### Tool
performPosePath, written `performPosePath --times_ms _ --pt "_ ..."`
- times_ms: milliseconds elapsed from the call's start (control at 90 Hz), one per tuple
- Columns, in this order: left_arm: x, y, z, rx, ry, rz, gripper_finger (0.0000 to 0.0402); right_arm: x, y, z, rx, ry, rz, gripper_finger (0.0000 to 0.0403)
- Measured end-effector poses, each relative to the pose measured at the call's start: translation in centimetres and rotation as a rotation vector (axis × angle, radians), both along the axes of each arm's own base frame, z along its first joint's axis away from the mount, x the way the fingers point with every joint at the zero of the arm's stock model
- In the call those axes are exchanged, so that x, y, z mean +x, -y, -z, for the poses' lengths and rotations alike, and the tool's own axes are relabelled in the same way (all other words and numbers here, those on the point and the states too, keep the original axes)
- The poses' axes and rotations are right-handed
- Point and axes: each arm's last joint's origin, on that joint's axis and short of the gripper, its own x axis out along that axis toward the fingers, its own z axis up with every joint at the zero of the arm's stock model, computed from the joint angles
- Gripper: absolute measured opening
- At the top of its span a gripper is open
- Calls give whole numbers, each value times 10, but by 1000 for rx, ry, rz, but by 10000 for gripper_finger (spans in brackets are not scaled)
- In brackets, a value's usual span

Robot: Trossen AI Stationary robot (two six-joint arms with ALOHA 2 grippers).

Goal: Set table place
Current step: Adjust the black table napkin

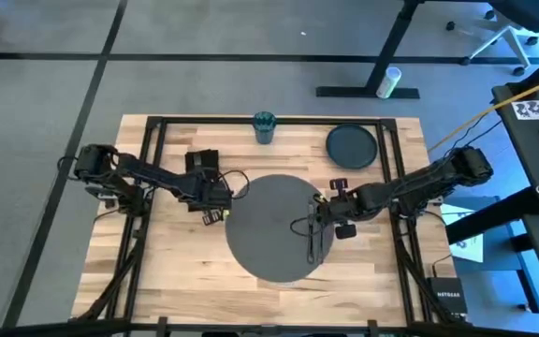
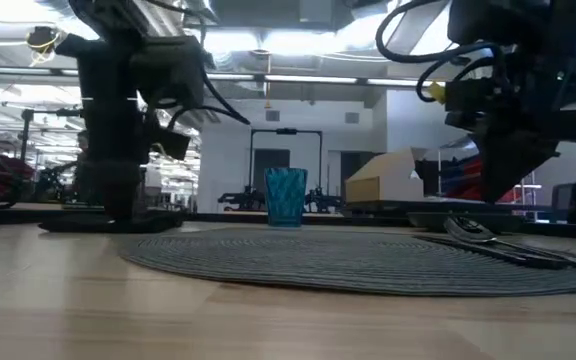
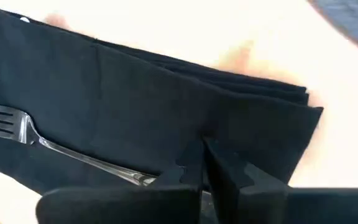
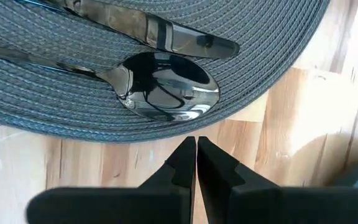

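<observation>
Only the left wrist view shows the fork (image 3: 17, 127) on the folded black napkin (image 3: 135, 99); left gripper (image 3: 202, 163) fingers together above it. Right gripper (image 4: 196, 163) closed, empty, beside woven grey mat (image 4: 55, 106) holding shiny spoon (image 4: 166, 87) and knife (image 4: 148, 31). Teal cup (image 1: 264, 126), dark plate (image 1: 351, 145) at table (image 1: 185, 281) far edge.

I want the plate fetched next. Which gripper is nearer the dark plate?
The right. The right gripper sits at the mat's right edge by the spoon, just below the dark plate. The left gripper is over the black napkin, across the mat.
</observation>
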Motion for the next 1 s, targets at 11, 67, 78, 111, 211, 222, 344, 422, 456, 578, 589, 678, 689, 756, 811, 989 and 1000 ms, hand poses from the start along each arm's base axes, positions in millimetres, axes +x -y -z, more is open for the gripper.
performPosePath --times_ms 11,67,78,111,211,222,344,422,456,578,589,678,689,756,811,989,1000 --pt "0 1 0 -1 1 0 0 0 0 0 0 0 0 0" --pt "0 6 0 -9 10 -3 0 0 0 0 0 -1 0 0" --pt "0 7 0 -11 11 -4 0 0 0 0 0 -1 0 0" --pt "0 10 0 -13 18 -11 0 0 0 0 0 0 0 0" --pt "-1 19 0 -24 34 -21 0 0 0 0 0 -1 0 0" --pt "-1 21 0 -27 35 -22 0 0 0 0 0 -1 0 0" --pt "-3 32 0 -46 55 -36 0 0 0 0 0 -1 -1 0" --pt "-4 40 0 -54 69 -45 0 0 0 0 0 -1 -1 0" --pt "-5 43 0 -58 74 -47 0 0 0 0 0 -1 -1 0" --pt "-5 55 0 -78 111 -53 0 0 0 0 -1 -2 -4 0" --pt "-5 56 0 -81 116 -55 0 0 0 0 -1 -2 -4 0" --pt "-5 62 0 -96 143 -64 0 0 0 0 -1 -3 -4 0" --pt "-5 63 0 -97 146 -65 0 0 0 0 -1 -3 -4 0" --pt "-4 67 0 -109 170 -72 0 0 0 0 2 -4 -5 0" --pt "-4 71 0 -119 187 -77 0 0 -1 0 3 -4 -7 0" --pt "-9 85 0 -137 205 -93 0 0 -1 0 5 -8 -14 0" --pt "-9 85 0 -137 205 -92 0 0 -1 0 5 -8 -16 0"
